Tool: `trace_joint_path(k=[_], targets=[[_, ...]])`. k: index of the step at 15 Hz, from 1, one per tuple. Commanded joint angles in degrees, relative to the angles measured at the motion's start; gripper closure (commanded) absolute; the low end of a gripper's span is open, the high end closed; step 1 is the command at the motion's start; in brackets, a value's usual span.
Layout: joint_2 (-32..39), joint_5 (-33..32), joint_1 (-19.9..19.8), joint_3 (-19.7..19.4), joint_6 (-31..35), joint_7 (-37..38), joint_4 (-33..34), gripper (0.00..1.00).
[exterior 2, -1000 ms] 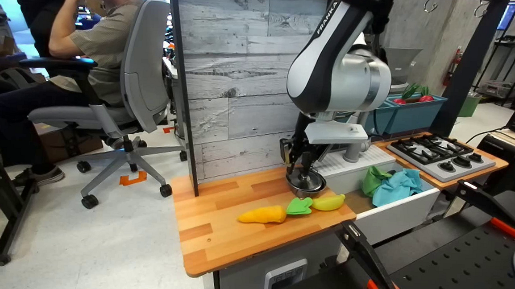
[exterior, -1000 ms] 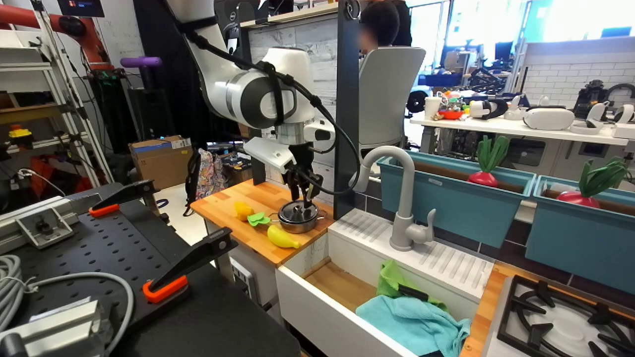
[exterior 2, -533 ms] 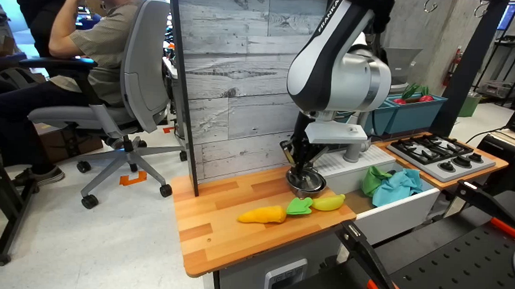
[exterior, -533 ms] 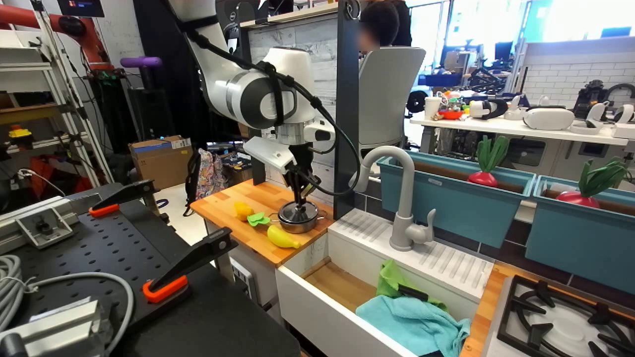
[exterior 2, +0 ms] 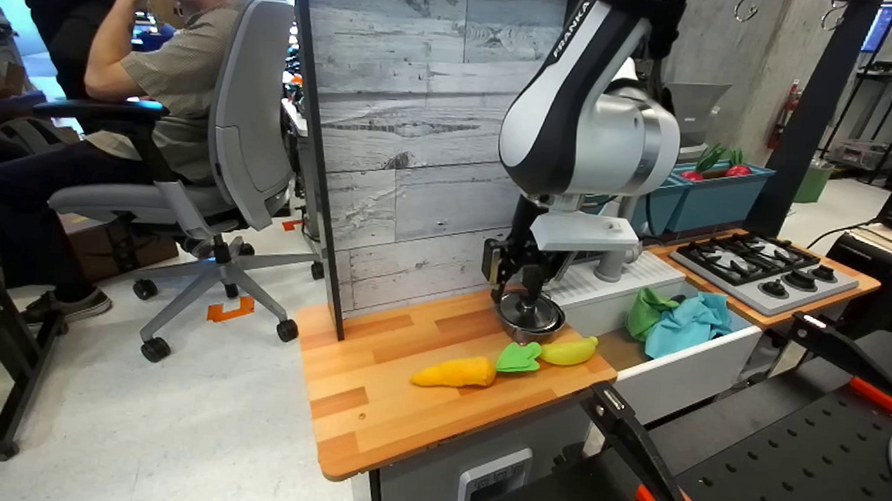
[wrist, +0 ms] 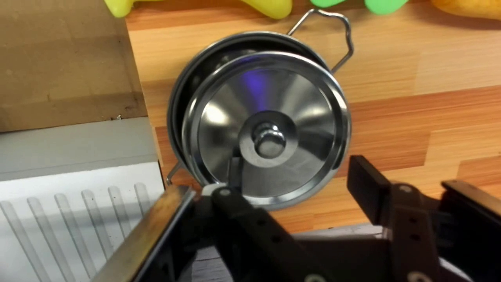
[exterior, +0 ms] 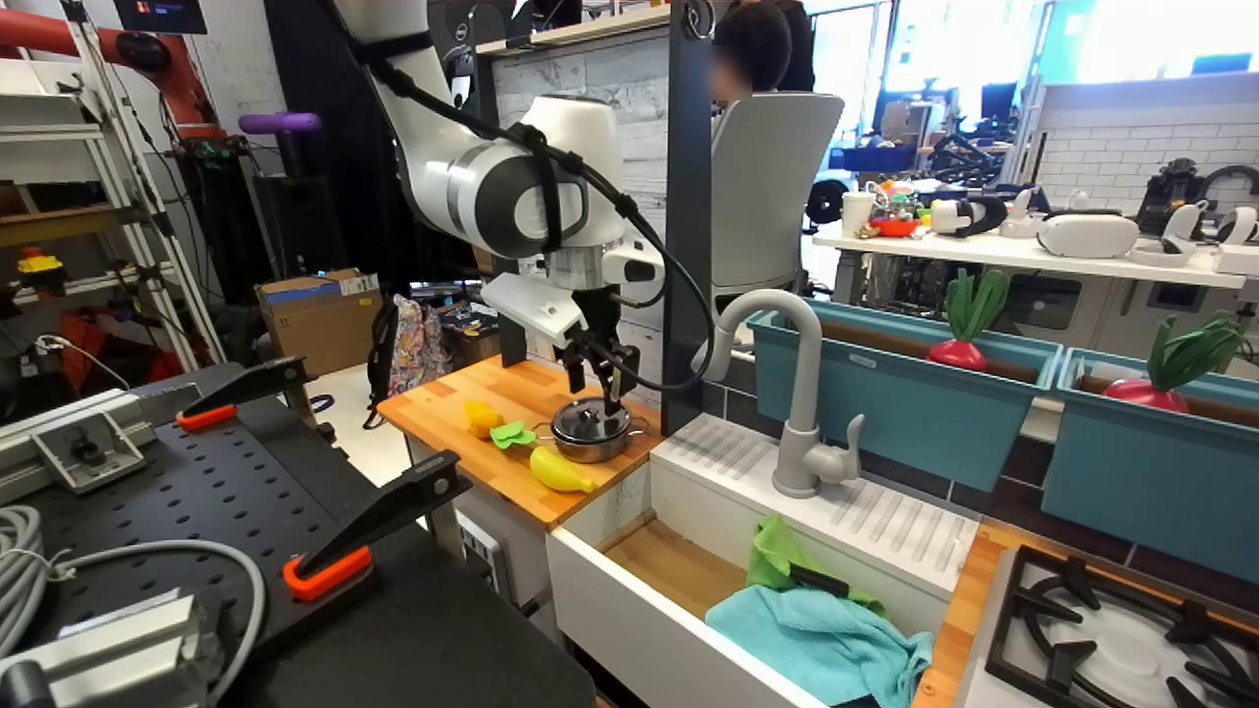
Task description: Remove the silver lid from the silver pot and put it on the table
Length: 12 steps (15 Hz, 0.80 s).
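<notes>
The silver lid (wrist: pixel 270 98) lies off-centre on top of the silver pot (wrist: pixel 235 49). A dark crescent of the pot's inside shows along one side in the wrist view. In both exterior views the lid (exterior: pixel 590 418) and pot (exterior 2: pixel 530 336) stand on the wooden table (exterior 2: pixel 375 401), near the back panel and sink. My gripper (wrist: pixel 301 176) is open and empty, pointing down just above the lid. One fingertip overlaps the lid beside its knob; the other is out past the rim in the wrist view. I cannot tell whether a fingertip touches the lid.
A yellow banana (exterior: pixel 559 472) and an orange carrot (exterior 2: pixel 454 371) with green leaves lie on the table in front of the pot. The white sink (exterior: pixel 689 570), with cloths inside, adjoins the table. The grey faucet (exterior: pixel 802 393) and wall panel (exterior 2: pixel 420 164) stand near the arm.
The fingers were apart a second ago, closed together above the lid half a second ago, and are apart again now. The lid and pot have not visibly moved.
</notes>
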Motion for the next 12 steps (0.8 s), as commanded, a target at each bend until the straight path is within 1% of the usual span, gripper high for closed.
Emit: trace_joint_path(k=[1, 3, 4, 5, 6, 8, 10, 12], targets=[[-0.97, 0.28, -0.32, 0.14, 0.38, -0.76, -1.53, 0.01], [-0.97, 0.31, -0.19, 0.05, 0.15, -0.57, -1.67, 0.0], [-0.89, 0.27, -0.15, 0.01, -0.05, -0.57, -1.53, 0.26], [-0.9, 0.31, -0.28, 0.14, -0.09, -0.67, -1.55, 0.25], [-0.9, 0.3, -0.32, 0.15, -0.09, -0.72, -1.55, 0.28], [-0.89, 0.4, -0.55, 0.38, -0.12, -0.84, -1.55, 0.42], [-0.92, 0.44, -0.54, 0.36, -0.1, -0.76, -1.63, 0.59], [-1.02, 0.51, -0.64, 0.45, 0.18, -0.78, -1.81, 0.73]])
